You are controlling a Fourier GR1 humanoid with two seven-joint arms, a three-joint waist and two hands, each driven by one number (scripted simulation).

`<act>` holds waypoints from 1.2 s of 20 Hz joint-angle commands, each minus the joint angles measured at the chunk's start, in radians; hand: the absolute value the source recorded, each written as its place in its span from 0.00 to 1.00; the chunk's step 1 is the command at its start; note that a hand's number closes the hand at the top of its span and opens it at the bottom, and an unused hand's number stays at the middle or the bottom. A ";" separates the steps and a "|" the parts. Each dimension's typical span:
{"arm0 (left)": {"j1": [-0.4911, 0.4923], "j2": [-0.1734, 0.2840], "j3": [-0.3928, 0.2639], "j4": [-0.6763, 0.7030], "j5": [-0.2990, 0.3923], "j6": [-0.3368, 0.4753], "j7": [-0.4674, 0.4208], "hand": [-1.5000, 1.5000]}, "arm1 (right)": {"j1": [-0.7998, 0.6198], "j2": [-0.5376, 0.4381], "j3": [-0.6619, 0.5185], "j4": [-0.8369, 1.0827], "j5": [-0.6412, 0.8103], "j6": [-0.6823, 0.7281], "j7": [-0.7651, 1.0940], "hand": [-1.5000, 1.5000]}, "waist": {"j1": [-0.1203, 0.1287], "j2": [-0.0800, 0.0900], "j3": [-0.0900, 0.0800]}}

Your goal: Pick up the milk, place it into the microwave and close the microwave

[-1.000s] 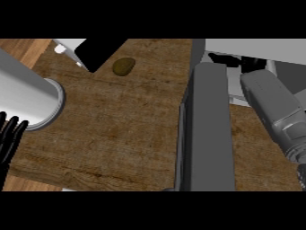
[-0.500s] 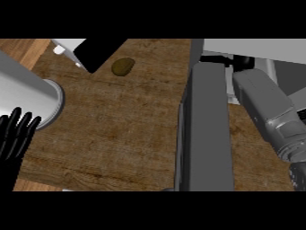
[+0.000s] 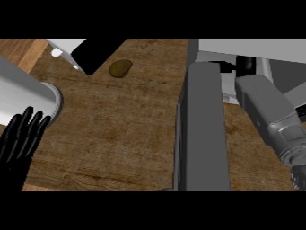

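Wooden counter (image 3: 115,134): one brown potato (image 3: 119,68), one open microwave door (image 3: 202,130); left hand (image 3: 16,141) fingers straight, resting; right hand reaching toward the microwave

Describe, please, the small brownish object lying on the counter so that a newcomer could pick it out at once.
Start at the wooden counter and go to its far edge, left of the tall grey microwave door. Beside a dark angled panel lies the small olive-brown oval object, the only rounded, loose thing there.

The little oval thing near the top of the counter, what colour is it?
Olive-brown, darker than the wooden counter around it; the oval thing shows in the head view.
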 commanded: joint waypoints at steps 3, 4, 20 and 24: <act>0.032 -0.019 -0.041 0.003 -0.025 -0.009 -0.013 0.00 | 0.040 -0.046 -0.017 -0.006 -0.014 0.057 -0.033 0.00 | -0.013 -0.008 0.000; 0.006 -0.026 -0.055 0.005 -0.040 0.006 0.003 0.00 | 0.044 -0.042 -0.006 -0.005 -0.002 0.056 -0.044 0.00 | -0.014 -0.001 0.001; 0.001 -0.035 -0.158 0.058 -0.105 0.050 -0.032 0.00 | 0.109 0.027 -0.050 -0.008 -0.045 0.157 -0.108 0.00 | -0.059 -0.028 -0.002; 0.028 -0.035 -0.174 -0.009 -0.083 0.045 0.029 0.00 | 0.153 0.020 -0.065 -0.023 -0.064 0.273 -0.161 0.00 | -0.077 -0.042 -0.002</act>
